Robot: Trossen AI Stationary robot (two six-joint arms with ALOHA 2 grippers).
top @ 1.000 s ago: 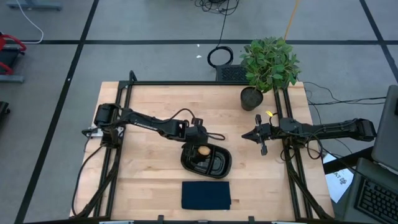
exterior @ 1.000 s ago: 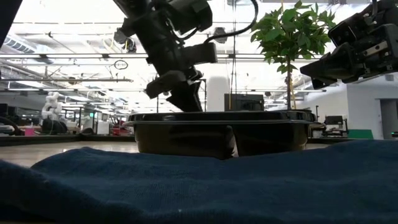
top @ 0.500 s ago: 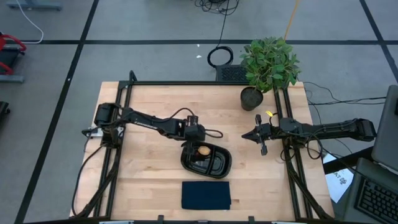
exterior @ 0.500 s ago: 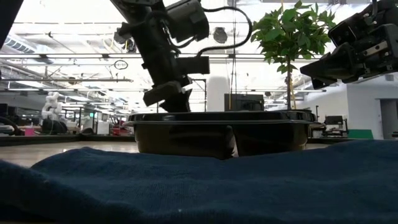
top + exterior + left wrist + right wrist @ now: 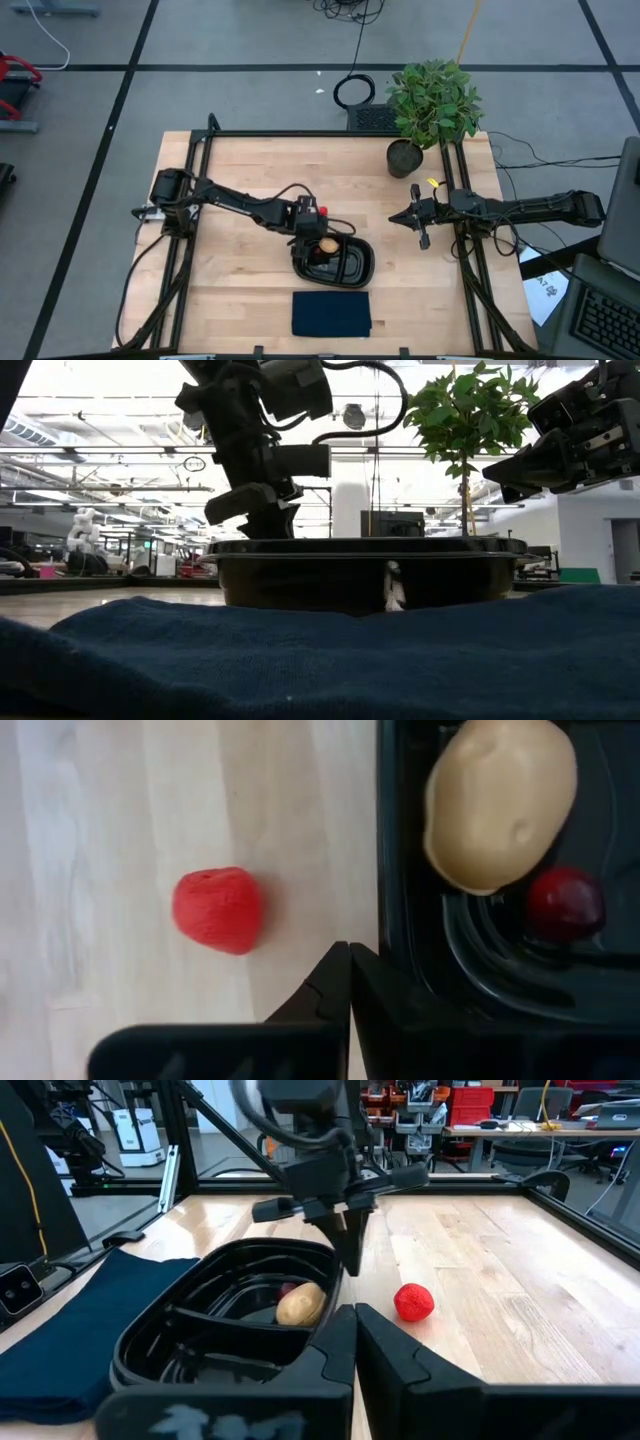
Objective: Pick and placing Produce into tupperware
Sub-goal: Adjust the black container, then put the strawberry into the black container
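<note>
The wooden table (image 5: 250, 170) fills the middle of the high view; a potted plant (image 5: 432, 105) stands at its upper right corner, and a dark blue cloth (image 5: 331, 313) lies flat at the lower centre, just below the tupperware (image 5: 358, 268).

The left arm reaches from the left edge toward the centre; the left gripper (image 5: 304, 232) hangs over the upper left rim of the tupperware, its fingers pressed together and holding nothing; in the left wrist view the joined tips (image 5: 348, 982) sit at the bottom centre, right at the container's edge. The right arm comes in from the right edge; the right gripper (image 5: 421, 233) hovers over bare wood right of centre, well apart from the tupperware, fingers pressed together and empty.

The tupperware is black and oval, with a divider; its left compartment holds the tan ball (image 5: 498, 802), at the upper right of the left wrist view, and the small dark red ball (image 5: 564, 904) just below it, the two touching or nearly so.

The red ball (image 5: 218, 910) lies on the wood outside the tupperware, near its rim; in the right wrist view it shows right of centre (image 5: 414, 1302).
</note>
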